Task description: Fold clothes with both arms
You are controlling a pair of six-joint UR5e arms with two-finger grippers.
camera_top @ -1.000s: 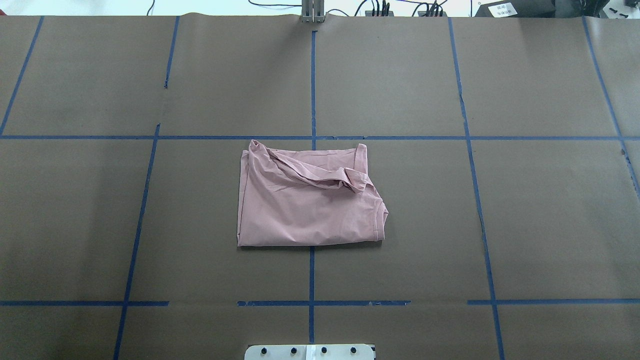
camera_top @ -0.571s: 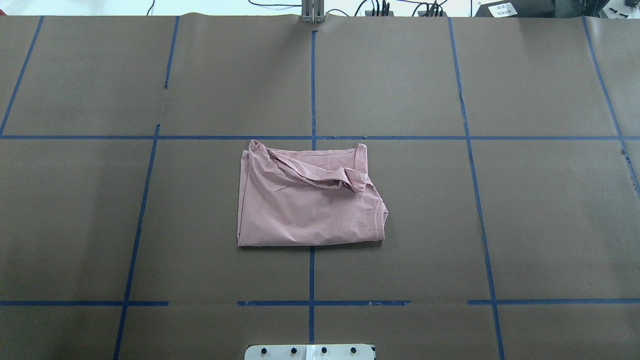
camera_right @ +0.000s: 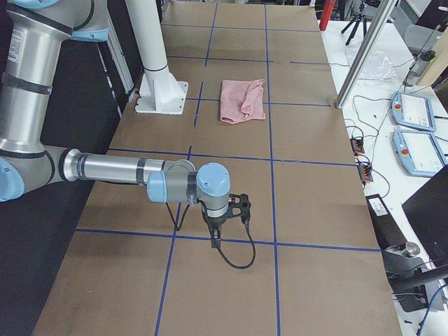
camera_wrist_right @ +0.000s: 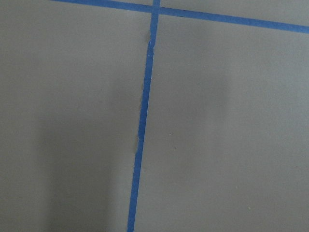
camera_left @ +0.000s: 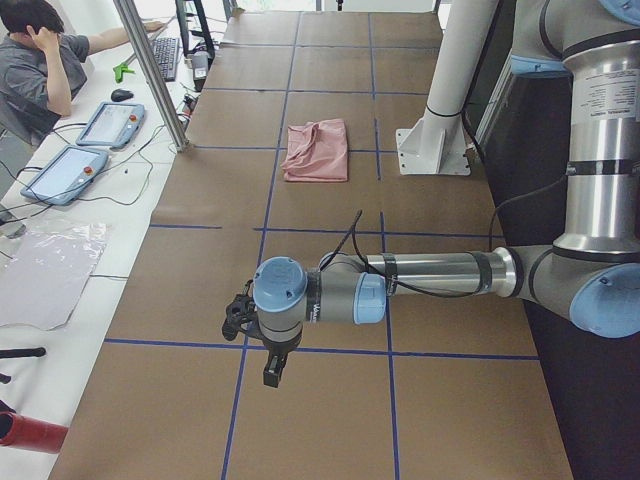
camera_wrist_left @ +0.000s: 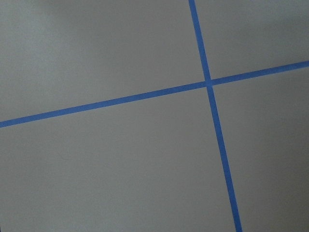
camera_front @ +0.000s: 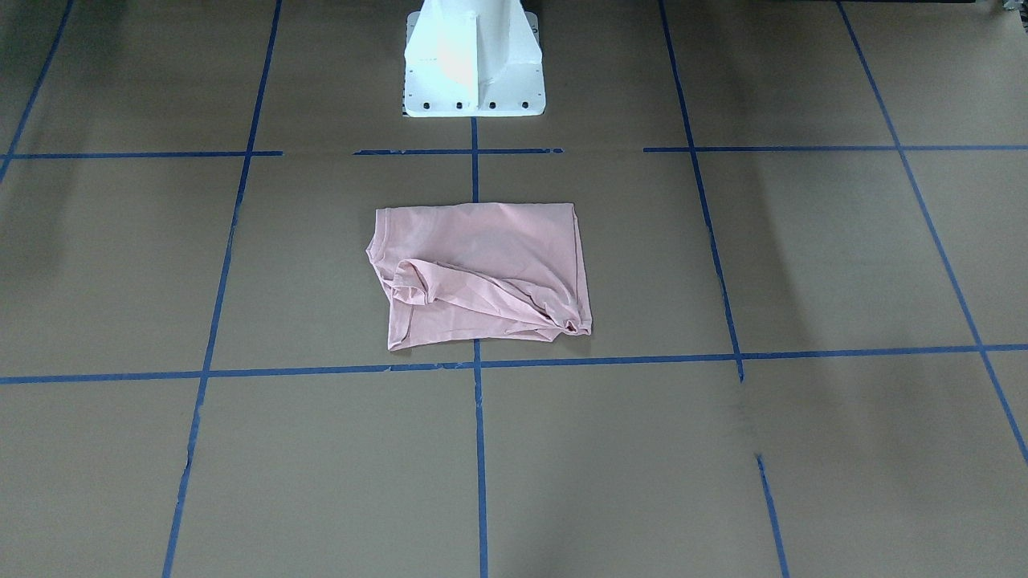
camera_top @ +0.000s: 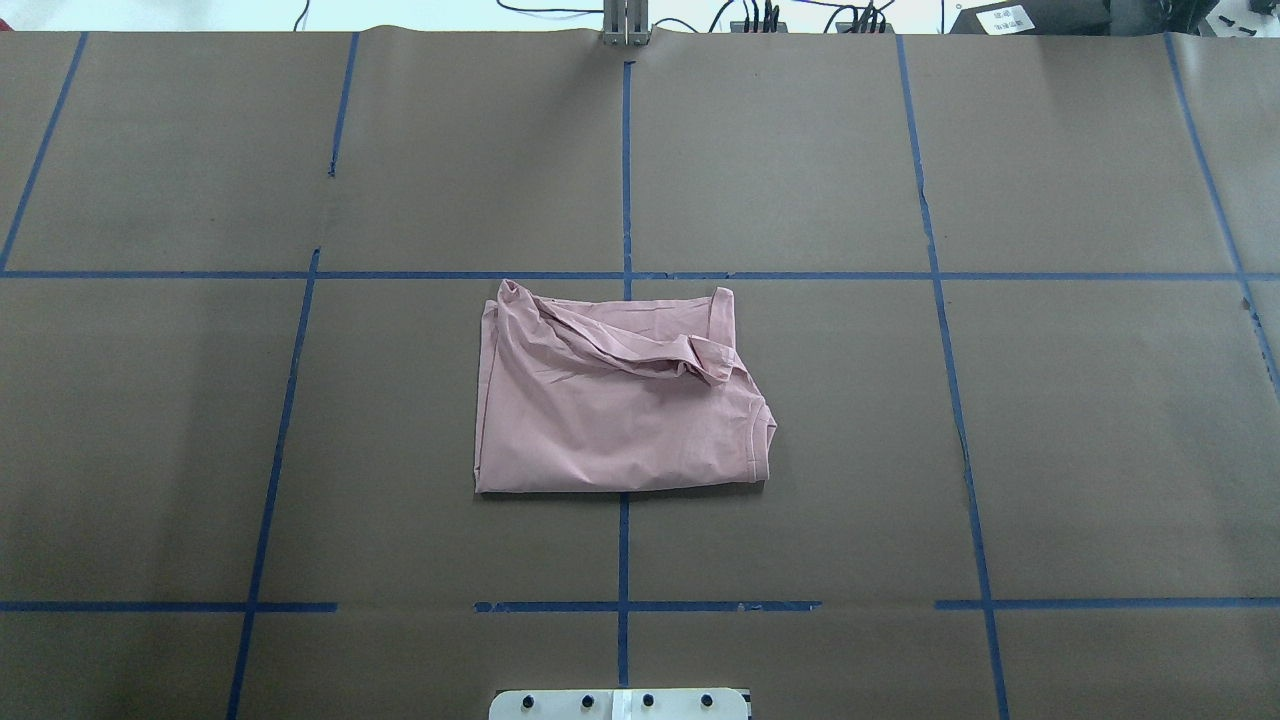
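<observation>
Nothing has moved: T-shirt (camera_top: pixel 620 400) lies folded near pedestal (camera_front: pixel 474 72); left pincer (camera_left: pixel 236 318), right pincer (camera_right: pixel 242 207) far off, cannot tell their grip.

Robotics lab, taped grid table (camera_top: pixel 150 450), teach pendants (camera_right: pixel 413 112)

My left arm (camera_left: pixel 430 272): upper link upright, forearm stretched level and low, wrist turned down, left gripper (camera_left: pixel 272 372) hanging downward. My right arm (camera_right: pixel 115 168): same pose, right gripper (camera_right: pixel 215 238) pointing downward. Finger spread of either: cannot tell.
</observation>
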